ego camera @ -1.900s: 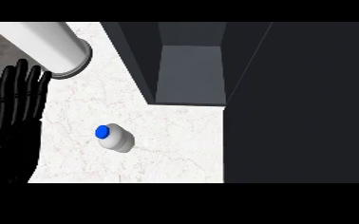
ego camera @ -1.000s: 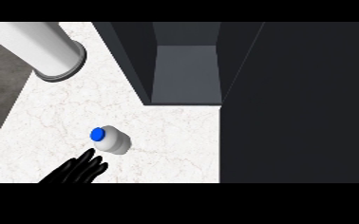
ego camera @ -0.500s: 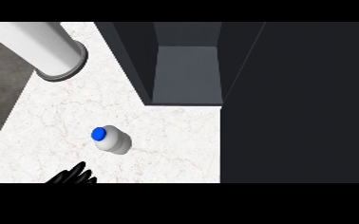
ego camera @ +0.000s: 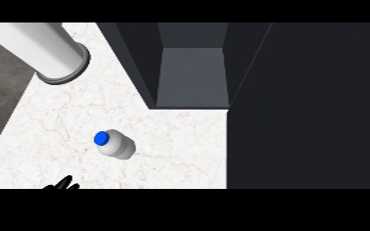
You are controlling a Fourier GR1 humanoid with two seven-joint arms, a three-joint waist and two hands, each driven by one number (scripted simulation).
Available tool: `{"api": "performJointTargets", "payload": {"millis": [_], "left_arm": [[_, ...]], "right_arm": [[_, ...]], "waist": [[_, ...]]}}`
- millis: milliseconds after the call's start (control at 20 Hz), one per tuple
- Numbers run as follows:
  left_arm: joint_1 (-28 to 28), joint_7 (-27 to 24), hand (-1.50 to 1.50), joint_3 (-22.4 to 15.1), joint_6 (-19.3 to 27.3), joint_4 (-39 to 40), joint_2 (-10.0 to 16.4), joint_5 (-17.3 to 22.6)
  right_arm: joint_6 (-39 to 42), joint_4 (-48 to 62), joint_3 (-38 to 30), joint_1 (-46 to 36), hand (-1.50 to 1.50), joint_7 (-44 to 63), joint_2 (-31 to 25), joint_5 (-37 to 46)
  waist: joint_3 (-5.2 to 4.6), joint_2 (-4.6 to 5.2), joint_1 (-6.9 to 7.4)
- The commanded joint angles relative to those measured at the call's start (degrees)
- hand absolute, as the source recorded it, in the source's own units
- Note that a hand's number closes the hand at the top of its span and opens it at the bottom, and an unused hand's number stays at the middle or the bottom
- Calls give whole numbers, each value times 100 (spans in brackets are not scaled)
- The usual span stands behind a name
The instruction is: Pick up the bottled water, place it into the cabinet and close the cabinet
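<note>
White marble counter (ego camera: 180, 147) still holds the bottled water (ego camera: 113, 144) unmoved, left of the open cabinet (ego camera: 192, 73); left hand (ego camera: 61, 184) has dropped to a sliver at the bottom edge, open or closed can't tell

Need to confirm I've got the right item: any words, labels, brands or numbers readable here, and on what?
None: no text can be read anywhere in this view.
bottled water: plain white, no label shows.
cabinet: plain dark panels, no marking.
counter: marble veining only.
</note>
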Motion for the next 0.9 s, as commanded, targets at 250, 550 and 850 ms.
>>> {"api": "performJointTargets", "payload": {"millis": [250, 550, 850], "left_arm": [[344, -314, -150, 707, 87, -689, 44, 911], [248, -405, -150, 1005, 162, -300, -8, 820], [-92, -282, -150, 1311, -45, 514, 232, 729]], "right_arm": [[-81, -1065, -263, 343, -150, 466, -6, -900], [180, -1196, -229, 797, -150, 296, 96, -986], [403, -1196, -782, 789, -150, 341, -234, -1564]], "waist": [[-5, 17, -29], [-4, 22, -98], [-6, 35, -128]]}}
